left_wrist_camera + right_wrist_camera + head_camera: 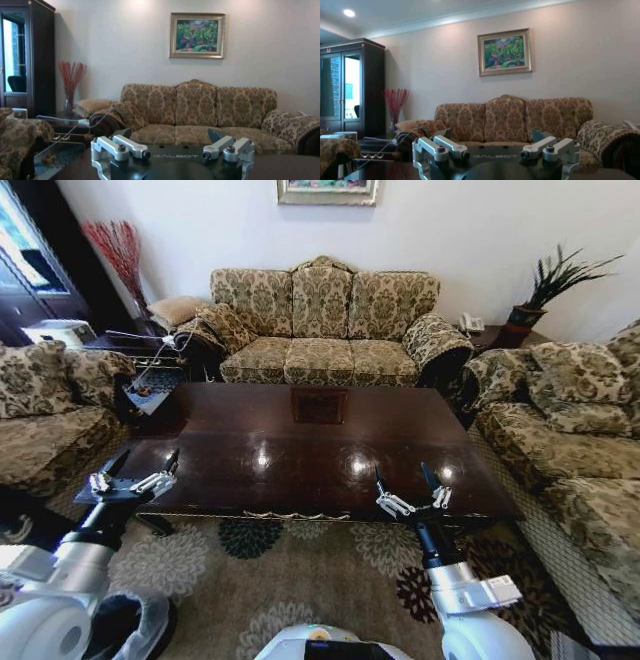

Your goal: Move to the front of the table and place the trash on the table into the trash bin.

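The dark glossy table [300, 450] with its small square inlay stands right in front of me, its top bare and shiny. The trash is out of view. The trash bin [128, 625], black with a pale bag over its rim, sits on the carpet at my lower left, partly behind my left arm. My left gripper [148, 461] hovers open at the table's near left corner and holds nothing. Over the near right edge my right gripper [402, 474] is open and holds nothing. The wrist views show the left gripper [169, 133] and the right gripper [490, 133] with fingers spread, facing the sofa.
A patterned three-seat sofa [325, 330] stands behind the table, with matching sofas on the left [45, 405] and right [570, 440]. A cluttered glass side table [150, 375] sits at the far left corner. A floral carpet [300, 580] lies between me and the table.
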{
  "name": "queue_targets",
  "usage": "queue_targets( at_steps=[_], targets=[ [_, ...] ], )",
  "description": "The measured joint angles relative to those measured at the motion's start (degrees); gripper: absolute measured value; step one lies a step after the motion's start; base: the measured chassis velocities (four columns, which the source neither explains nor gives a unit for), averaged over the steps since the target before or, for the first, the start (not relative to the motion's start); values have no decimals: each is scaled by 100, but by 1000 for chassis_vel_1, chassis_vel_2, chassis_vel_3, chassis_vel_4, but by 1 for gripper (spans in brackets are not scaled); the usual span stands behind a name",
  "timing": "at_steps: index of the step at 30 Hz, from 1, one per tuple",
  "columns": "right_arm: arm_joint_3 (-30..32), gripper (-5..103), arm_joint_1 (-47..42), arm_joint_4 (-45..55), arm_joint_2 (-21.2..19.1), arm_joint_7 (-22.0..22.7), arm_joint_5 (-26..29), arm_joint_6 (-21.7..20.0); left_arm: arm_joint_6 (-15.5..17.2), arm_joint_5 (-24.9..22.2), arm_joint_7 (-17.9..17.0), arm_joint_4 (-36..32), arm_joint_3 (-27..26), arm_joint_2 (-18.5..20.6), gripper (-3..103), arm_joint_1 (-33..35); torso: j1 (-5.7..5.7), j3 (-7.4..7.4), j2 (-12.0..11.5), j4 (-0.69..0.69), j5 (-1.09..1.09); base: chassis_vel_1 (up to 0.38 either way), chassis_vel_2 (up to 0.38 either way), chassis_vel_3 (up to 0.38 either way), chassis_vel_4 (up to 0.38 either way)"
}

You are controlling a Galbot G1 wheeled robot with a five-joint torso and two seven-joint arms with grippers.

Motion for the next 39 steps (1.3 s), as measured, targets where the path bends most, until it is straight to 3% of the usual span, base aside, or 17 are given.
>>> queue_targets(
  at_steps=[39],
  targets=[
    [0, 100, 0, 0, 0, 0, 0, 0, 0, 0, 0, 0, 0, 0, 100, 0, 13, 17, 31, 0, 0, 0, 0, 0, 0]
  ],
)
